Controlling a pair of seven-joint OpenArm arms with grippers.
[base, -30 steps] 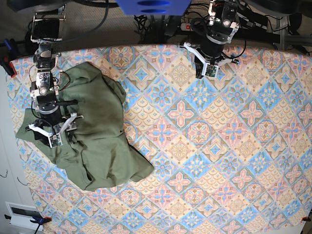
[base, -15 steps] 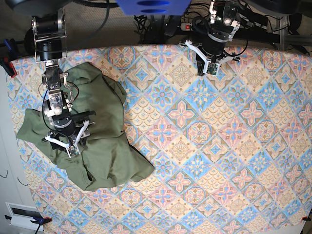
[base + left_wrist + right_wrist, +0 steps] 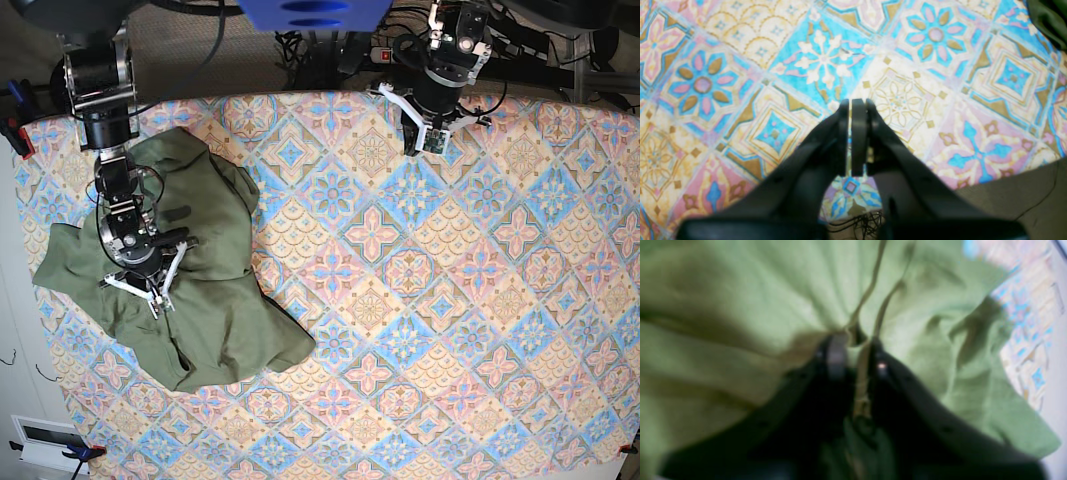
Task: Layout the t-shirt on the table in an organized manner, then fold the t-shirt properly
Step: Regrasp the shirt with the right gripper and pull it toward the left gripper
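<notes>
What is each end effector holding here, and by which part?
Right end effector pinches a raised fold of the t-shirt; which part cannot be told. Left end effector is shut, empty.

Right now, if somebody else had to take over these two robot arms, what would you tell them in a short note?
Right gripper: jaws pinched on a fold of the olive-green t-shirt.
Left gripper: shut, empty, hovering over bare patterned table at the far edge.
T-shirt: crumpled heap near the right arm's side, wrinkled and bunched.
Done: a grip on the fabric only.
Left: spread the shirt flat, then fold it.
</notes>
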